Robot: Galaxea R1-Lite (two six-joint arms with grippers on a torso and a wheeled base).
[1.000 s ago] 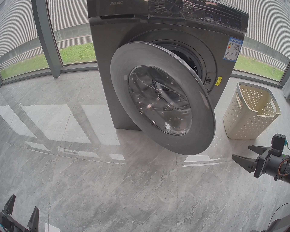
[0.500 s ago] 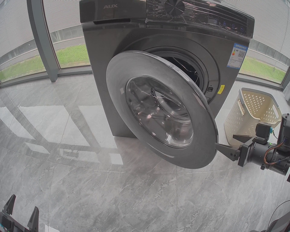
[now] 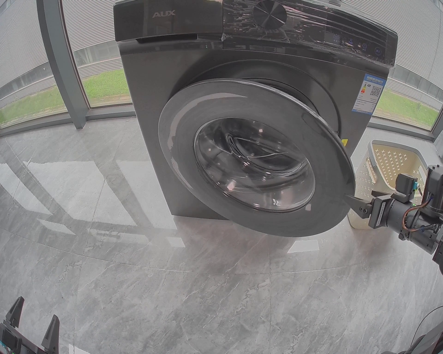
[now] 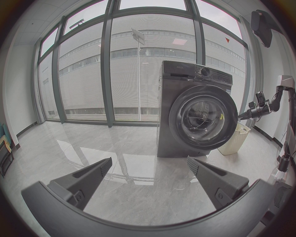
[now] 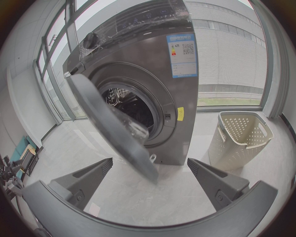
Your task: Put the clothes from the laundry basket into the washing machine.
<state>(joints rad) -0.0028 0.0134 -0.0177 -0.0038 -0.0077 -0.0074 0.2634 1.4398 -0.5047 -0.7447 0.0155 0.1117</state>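
Right gripper (image 3: 359, 203) at rim of washing machine door (image 3: 254, 156) (laundry basket (image 3: 400, 162) just behind).

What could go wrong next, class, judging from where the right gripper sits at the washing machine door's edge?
1. The open right gripper straddles the washing machine door at its edge without clamping it, so it could slip off.
2. The laundry basket stands close by that gripper's arm, and pulling back might knock it over.

Grey washing machine (image 3: 143, 92) with door (image 3: 254, 156) ajar; cream laundry basket (image 3: 397, 161) stands upright beside it.

washing machine (image 3: 147, 92) logo (image 3: 164, 14), blue label (image 3: 371, 94), yellow sticker (image 5: 180, 114)
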